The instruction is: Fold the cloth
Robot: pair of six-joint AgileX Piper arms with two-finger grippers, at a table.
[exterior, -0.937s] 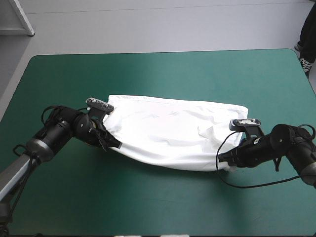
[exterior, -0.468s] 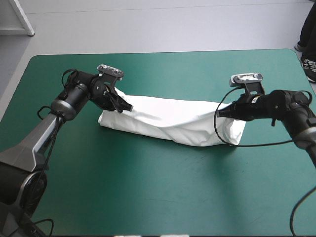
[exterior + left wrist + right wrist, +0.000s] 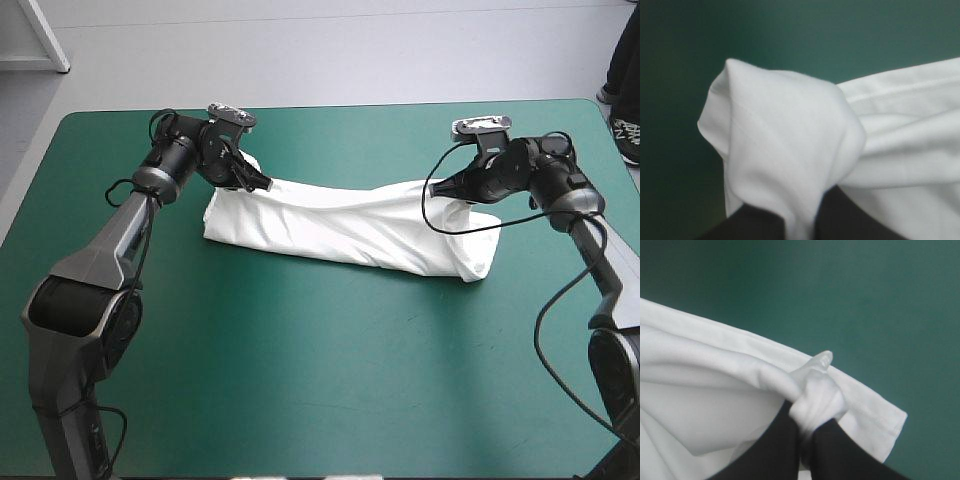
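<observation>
Both grippers have gone farther toward the far edge since just before, drawing the T-shirt over itself into a narrower band. The left gripper is all but closed, with a bunched white corner pinched between its black fingers at the band's far left end. The right gripper is likewise nearly closed, a knot of hem squeezed between its fingers at the far right end. The T-shirt lies across the far half of the teal-green table, stretched between the two grippers. Its right end sags nearer than the right gripper and rests doubled on the cover.
</observation>
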